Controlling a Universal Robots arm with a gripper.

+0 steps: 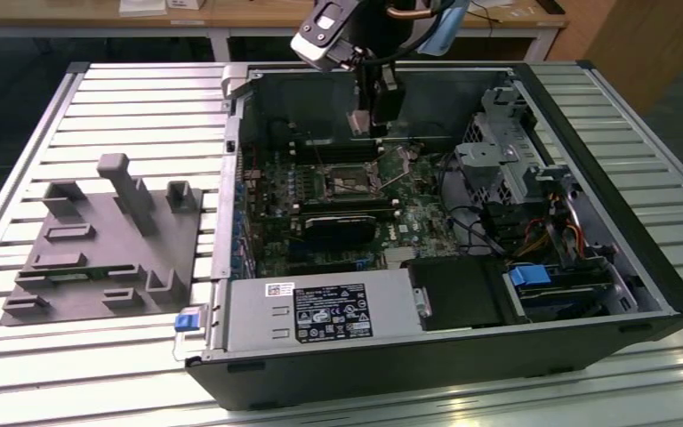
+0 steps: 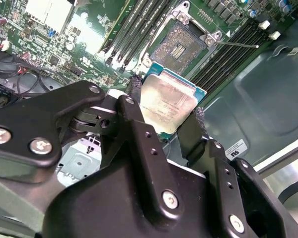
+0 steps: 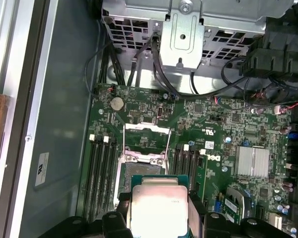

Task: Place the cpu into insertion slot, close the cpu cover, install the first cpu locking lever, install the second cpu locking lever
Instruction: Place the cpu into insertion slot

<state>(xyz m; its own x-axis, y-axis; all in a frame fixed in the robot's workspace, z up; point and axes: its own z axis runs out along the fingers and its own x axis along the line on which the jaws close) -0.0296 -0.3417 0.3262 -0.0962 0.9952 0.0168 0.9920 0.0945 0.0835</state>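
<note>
My gripper (image 2: 166, 105) is clamped on the cpu (image 2: 169, 96). One of the black fingers (image 2: 188, 136) sits on each of two opposite edges, so the metal top is left bare. The chip hangs in the air inside the open computer case (image 1: 662, 294), tilted in the second wrist view, above the green motherboard (image 3: 213, 129) and touching nothing else.

The insertion slot (image 2: 178, 45) is just beyond the chip, with its pin field uncovered. In the first wrist view the cpu (image 3: 158, 206) overlaps the near edge of the slot (image 3: 139, 167). The cpu cover (image 3: 147, 127) stands swung open at the far side, with its window clear. A thin lever rod (image 2: 236, 44) sticks out beside the socket, unlatched. None of the four steps is done yet.

Handling, my guess:
- **Weight and stiffness:** the chip is light and rigid, and it won't flex.
- **Surface:** the metal lid looks smooth, so it is probably slippery.
- **Where to hold:** the thin green edge is the only safe place to hold, and that is where I grip it now.
- **Fragile parts:** the underside contacts and the socket pins are fragile. The chip should not scrape or drop in crooked.
- **Grip force:** little squeeze is needed.
</note>
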